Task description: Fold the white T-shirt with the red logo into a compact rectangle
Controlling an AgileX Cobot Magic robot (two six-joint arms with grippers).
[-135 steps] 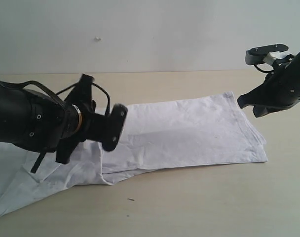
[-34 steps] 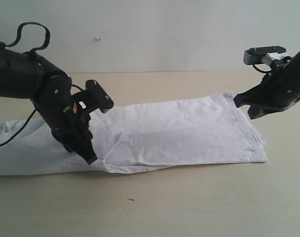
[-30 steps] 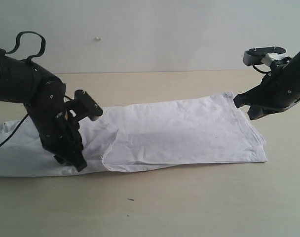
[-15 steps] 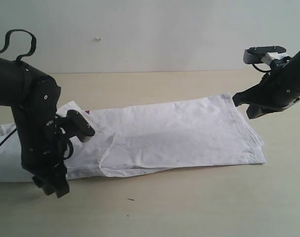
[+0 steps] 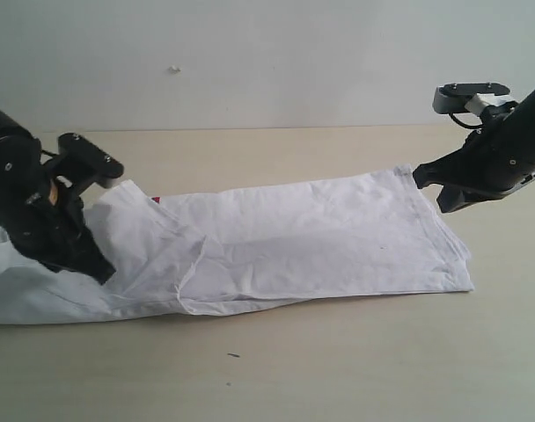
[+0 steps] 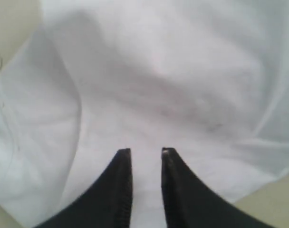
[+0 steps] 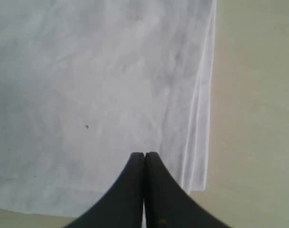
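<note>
White T-shirt (image 5: 320,237), red logo (image 5: 156,200) mere sliver, lettering unreadable

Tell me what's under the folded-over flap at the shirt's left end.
Only a red sliver peeks out beside the flap of the shirt, probably the logo. White cloth covers the rest, so nothing more can be told.

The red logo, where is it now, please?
Exterior view, left side: a sliver of the red logo peeks from a fold of the white T-shirt, near the left gripper.
</note>
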